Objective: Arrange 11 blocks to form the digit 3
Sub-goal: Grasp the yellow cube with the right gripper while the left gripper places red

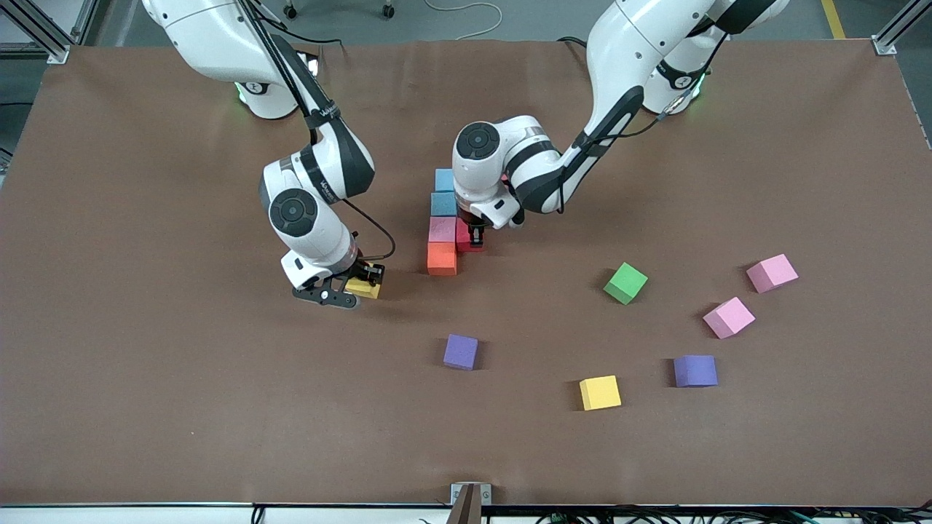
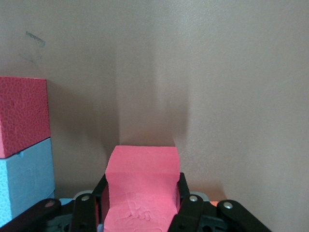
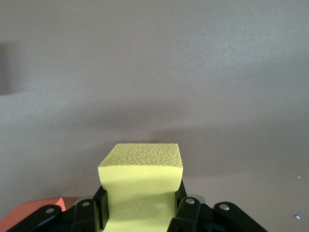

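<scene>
A column of blocks lies mid-table: two light blue (image 1: 444, 191), a pink (image 1: 442, 228) and an orange (image 1: 442, 258). My left gripper (image 1: 475, 236) is shut on a red block (image 1: 468, 244), held low against the pink block on the side toward the left arm's end. In the left wrist view the red block (image 2: 141, 169) fills the gripper (image 2: 141, 195), with another red block and light blue (image 2: 24, 179) blocks beside it. My right gripper (image 1: 354, 288) is shut on a yellow block (image 1: 365, 289) low over the mat, toward the right arm's end from the orange block. The yellow block (image 3: 141, 179) also shows between the fingers (image 3: 181, 198).
Loose blocks lie nearer the front camera and toward the left arm's end: a purple (image 1: 461, 351), a yellow (image 1: 600, 392), a second purple (image 1: 695, 370), a green (image 1: 625, 283) and two pink (image 1: 729, 317) (image 1: 772, 273). Brown mat (image 1: 182, 407) covers the table.
</scene>
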### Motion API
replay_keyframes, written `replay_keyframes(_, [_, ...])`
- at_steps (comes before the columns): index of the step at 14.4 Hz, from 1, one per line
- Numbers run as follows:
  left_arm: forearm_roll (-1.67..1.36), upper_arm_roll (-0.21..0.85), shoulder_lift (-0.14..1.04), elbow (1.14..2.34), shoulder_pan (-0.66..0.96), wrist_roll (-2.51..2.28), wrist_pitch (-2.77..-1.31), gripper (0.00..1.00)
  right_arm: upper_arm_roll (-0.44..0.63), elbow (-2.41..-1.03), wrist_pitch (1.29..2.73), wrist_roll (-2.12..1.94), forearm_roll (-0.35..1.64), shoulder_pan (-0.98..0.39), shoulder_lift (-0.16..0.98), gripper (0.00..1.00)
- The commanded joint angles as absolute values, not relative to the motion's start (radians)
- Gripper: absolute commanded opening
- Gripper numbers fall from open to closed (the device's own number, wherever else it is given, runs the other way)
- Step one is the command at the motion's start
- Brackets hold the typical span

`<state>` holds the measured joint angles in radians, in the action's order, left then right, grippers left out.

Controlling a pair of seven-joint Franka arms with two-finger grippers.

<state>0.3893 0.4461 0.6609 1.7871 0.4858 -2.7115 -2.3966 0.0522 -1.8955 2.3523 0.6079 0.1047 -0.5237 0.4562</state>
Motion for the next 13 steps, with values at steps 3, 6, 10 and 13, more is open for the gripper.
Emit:
replay_keyframes(3, [0.419,0.445,0.657,1.795,0.489,-2.744,-2.411,0.19,0.054,-1.878,2.350,0.595,0.106,-0.525,0.469,0.01])
replay_keyframes(6, [0.420,0.445,0.658,1.792,0.489,-2.744,-2.413,0.19,0.054,-1.873,2.350,0.595,0.106,-0.523,0.471,0.01])
replay_keyframes(10, [0.419,0.445,0.658,1.790,0.489,-2.757,-2.413,0.22,0.054,-1.873,2.350,0.595,0.106,-0.525,0.471,0.01])
replay_keyframes(13, [0.419,0.445,0.660,1.786,0.489,-2.754,-2.413,0.48,0.052,-1.873,2.350,0.595,0.106,-0.525,0.471,0.01])
